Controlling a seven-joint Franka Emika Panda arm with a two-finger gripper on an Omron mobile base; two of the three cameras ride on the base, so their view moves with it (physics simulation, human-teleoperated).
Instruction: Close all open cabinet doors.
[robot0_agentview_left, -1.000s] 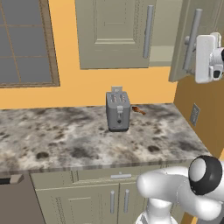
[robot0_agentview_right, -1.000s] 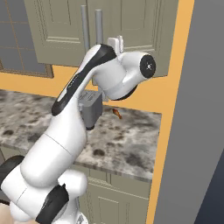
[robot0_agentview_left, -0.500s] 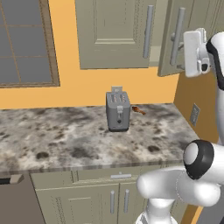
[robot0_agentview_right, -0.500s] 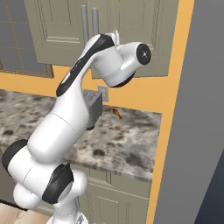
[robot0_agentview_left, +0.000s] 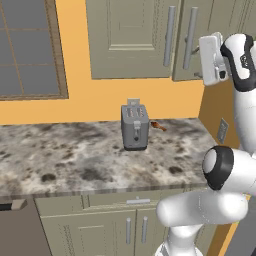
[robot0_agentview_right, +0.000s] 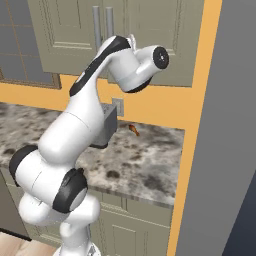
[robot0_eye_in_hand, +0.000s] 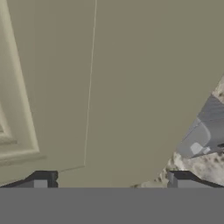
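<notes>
Jaws spread wide, gripping nothing, facing the cabinet doors; stiff hinged panels — push flat near the handle.

Right cabinet door now nearly shut, tool still spread wide against it.

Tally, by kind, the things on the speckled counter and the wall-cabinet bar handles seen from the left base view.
Grey two-slot metal toaster: 1
Small orange item behind it, too small to identify: 1
Long vertical silver bar handles on the grey-beige wall-cabinet doors: 2
Total: 4
</notes>
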